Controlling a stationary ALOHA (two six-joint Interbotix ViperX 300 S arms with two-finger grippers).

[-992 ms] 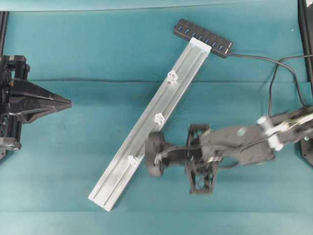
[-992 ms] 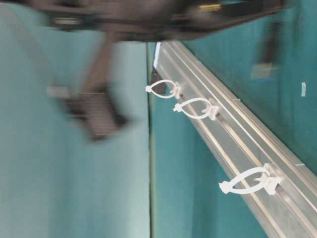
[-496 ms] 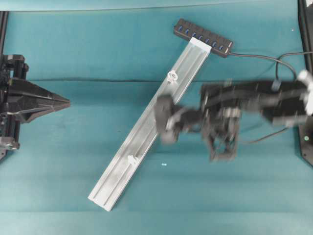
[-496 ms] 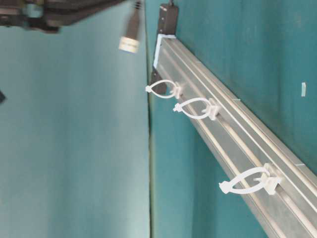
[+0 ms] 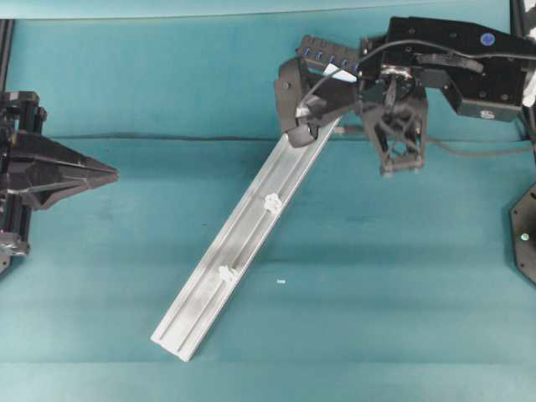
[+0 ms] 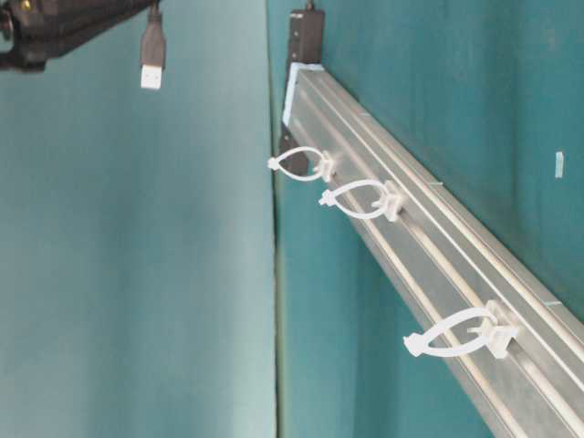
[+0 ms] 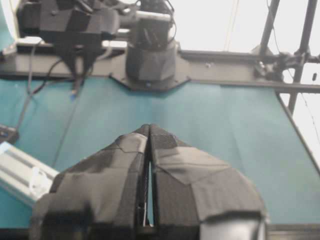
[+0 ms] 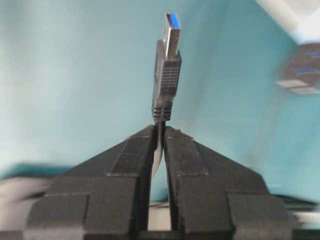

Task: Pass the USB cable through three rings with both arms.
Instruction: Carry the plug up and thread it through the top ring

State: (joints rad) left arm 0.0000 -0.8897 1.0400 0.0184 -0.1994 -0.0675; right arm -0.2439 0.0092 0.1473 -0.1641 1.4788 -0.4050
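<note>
My right gripper is shut on the USB cable just behind its black plug, whose metal tip sticks out past the fingertips. Seen from overhead, this gripper hovers over the far end of the silver rail, beside the black hub. The table-level view has the plug hanging in the air, apart from the rings. Two rings show from overhead; the right arm covers the far one. All three rings show at table level. My left gripper is shut and empty at the left edge.
The rail lies diagonally on the teal table, from the hub down toward the front left. Cable slack trails to the right under the right arm. A black arm base sits at the right edge. A small white speck lies beside the rail.
The right arm has swung from beside the rail's middle up to its far end by the hub, carrying the plug. The left arm has barely moved.
</note>
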